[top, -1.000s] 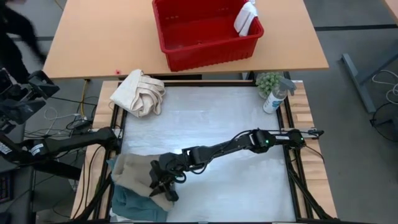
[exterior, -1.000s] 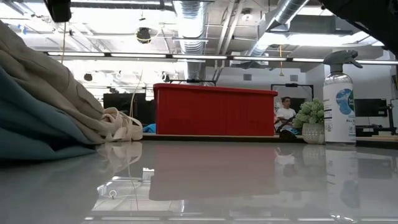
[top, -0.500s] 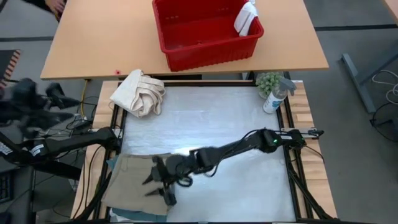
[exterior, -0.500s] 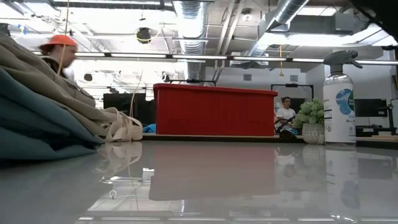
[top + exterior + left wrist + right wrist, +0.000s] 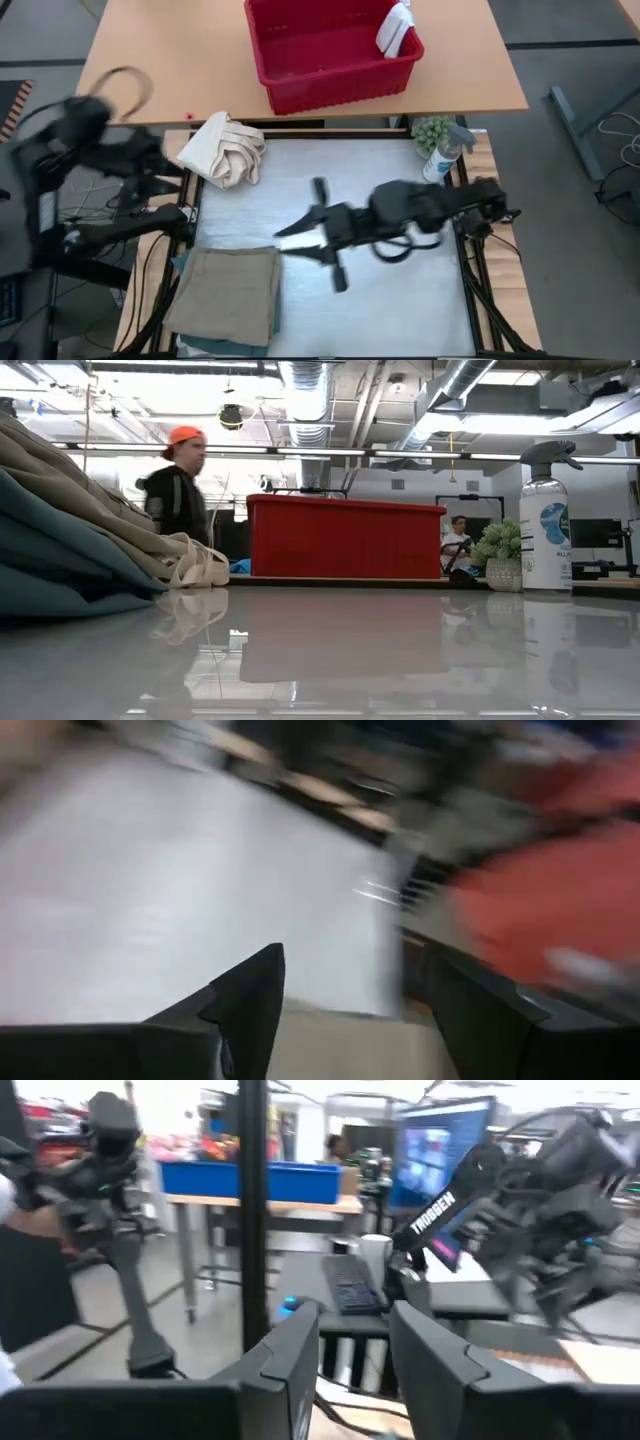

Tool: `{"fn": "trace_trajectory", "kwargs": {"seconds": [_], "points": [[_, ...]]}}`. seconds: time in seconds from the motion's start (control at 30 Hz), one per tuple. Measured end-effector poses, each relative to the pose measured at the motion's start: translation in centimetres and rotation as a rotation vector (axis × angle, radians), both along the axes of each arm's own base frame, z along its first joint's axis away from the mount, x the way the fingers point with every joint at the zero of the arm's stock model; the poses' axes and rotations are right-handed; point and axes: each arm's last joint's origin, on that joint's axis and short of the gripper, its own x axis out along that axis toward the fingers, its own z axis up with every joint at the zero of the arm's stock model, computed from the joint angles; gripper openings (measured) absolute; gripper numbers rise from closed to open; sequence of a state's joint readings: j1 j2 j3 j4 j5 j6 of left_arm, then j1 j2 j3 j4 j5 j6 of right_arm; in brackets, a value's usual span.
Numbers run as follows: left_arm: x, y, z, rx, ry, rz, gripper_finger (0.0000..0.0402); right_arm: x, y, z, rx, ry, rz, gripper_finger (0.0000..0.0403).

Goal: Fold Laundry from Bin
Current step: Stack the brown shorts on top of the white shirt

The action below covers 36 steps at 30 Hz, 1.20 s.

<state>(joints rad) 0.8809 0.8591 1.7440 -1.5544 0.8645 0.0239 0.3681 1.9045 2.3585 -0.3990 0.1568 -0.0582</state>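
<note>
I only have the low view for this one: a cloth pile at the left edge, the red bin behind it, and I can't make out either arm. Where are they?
Observer: The right gripper is above the middle of the table, jaws open and empty. The left arm is off the table's left side, and the left gripper is also open and empty.
Operator: What tops that pile?
Observer: Tan khaki trousers, folded flat into a rectangle, lying on the teal-green garment.
Operator: Anything left in the bin?
Observer: A small white cloth sits in the right-hand corner of the red bin.
</note>
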Motion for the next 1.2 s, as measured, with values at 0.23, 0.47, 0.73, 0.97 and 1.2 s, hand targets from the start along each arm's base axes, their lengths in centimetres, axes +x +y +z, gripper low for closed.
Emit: {"fn": "trace_trajectory", "kwargs": {"seconds": [0.23, 0.47, 0.73, 0.97, 1.2], "points": [[4.1, 2.7, -1.1, -0.113, 0.100, -0.233, 0.0195, -7.3, 0.0, 3.0, 0.031, 0.087, -0.042, 0.0130], [4.6, 1.4, -0.7, -0.024, 0.162, -0.195, 0.0141, -12.0, 1.3, 4.0, -0.010, 0.129, -0.066, 0.0115], [14.4, 1.4, 0.1, -0.143, -0.021, -0.563, 0.0034, -18.4, -0.5, 6.6, -0.075, 0.053, -0.218, 0.0107], [18.7, -4.2, -2.7, 0.061, 0.162, -0.653, 0.0001, -21.1, -1.4, 6.6, -0.083, 0.096, -0.247, 0.0107], [18.3, -11.7, -2.9, 0.311, 0.097, -0.597, 0.0000, -23.1, -1.9, 6.2, -0.119, 0.143, -0.238, 0.0107]]}}
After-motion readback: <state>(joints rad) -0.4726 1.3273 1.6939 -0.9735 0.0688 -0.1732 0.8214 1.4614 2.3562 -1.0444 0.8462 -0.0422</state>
